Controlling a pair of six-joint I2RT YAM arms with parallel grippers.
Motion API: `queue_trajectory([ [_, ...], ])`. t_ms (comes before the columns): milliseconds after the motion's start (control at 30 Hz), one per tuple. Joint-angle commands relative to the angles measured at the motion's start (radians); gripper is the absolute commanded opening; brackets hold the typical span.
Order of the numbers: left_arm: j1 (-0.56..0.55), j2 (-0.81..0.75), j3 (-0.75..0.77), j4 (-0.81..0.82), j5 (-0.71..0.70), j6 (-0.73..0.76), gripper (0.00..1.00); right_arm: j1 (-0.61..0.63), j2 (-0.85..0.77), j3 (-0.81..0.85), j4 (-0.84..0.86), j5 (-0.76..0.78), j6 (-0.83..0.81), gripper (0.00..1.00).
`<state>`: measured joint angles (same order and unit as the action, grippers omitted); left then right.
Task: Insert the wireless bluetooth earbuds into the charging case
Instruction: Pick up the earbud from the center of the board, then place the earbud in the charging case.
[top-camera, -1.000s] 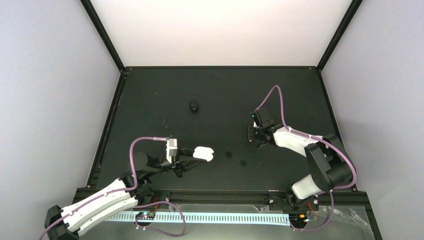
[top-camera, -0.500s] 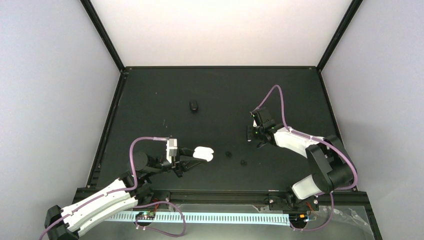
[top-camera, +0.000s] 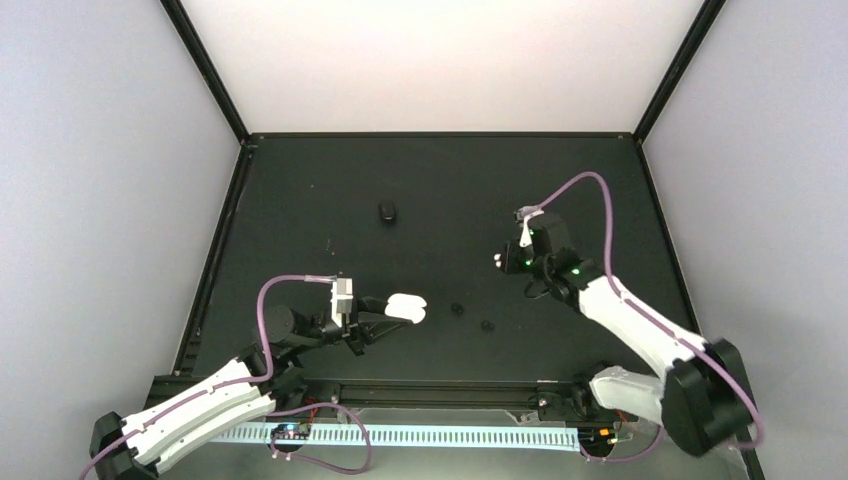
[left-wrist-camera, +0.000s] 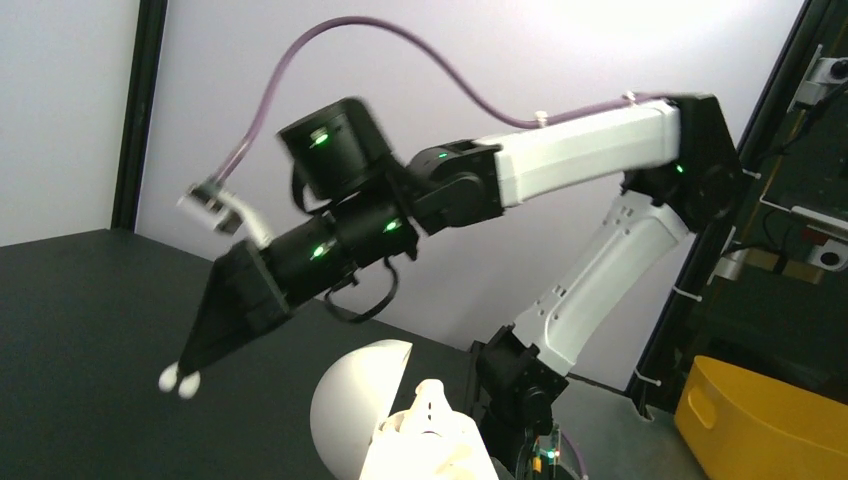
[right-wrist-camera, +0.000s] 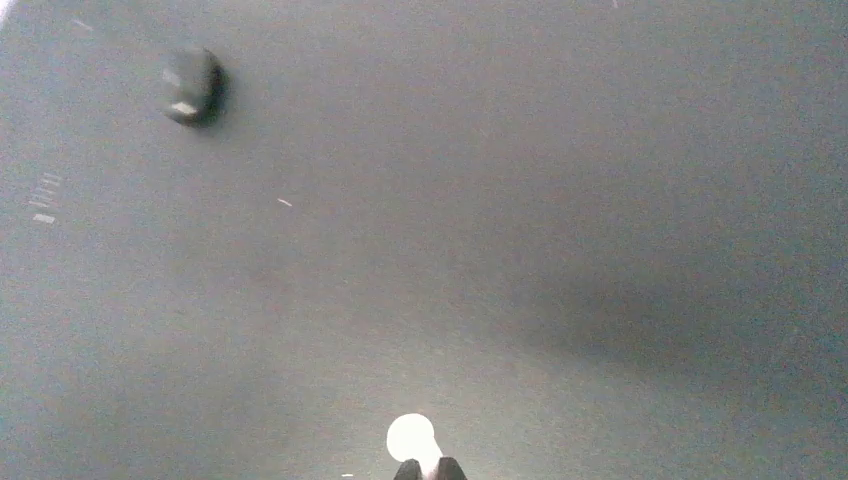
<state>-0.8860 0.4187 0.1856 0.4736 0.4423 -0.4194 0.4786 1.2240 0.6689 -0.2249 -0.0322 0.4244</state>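
Right tool (top-camera: 499, 263) pinches a white earbud (left-wrist-camera: 180, 380) at its tips, clear of the table (top-camera: 430, 180). Left tool (top-camera: 388, 311) clasps the open charging case (top-camera: 410, 307), well apart. Next, likely: carry across, align, seat it.

A matte black table (top-camera: 300, 200) sits boxed in by pale grey walls (top-camera: 100, 200) and black frame posts (top-camera: 205, 68). The back wall (top-camera: 440, 60) glows bright. A yellow bin (left-wrist-camera: 770, 425) stands nearby.

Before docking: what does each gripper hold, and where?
Right gripper pinches a white earbud by its narrow end; left gripper grips the open white case at one end.
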Motion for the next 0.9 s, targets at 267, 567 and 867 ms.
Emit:
queue_trajectory([
  [267,-0.007,0.017,0.0,0.068,0.012,-0.004,0.01,0.051,-0.438,0.195,-0.23,-0.252,-0.153,0.01],
  [567,-0.008,0.078,0.005,0.146,0.047,-0.02,0.02,0.269,-0.504,0.425,-0.37,-0.261,-0.329,0.01],
  [867,-0.008,0.087,0.006,0.165,0.06,-0.016,0.02,0.668,-0.389,0.553,-0.429,-0.087,-0.438,0.01],
])
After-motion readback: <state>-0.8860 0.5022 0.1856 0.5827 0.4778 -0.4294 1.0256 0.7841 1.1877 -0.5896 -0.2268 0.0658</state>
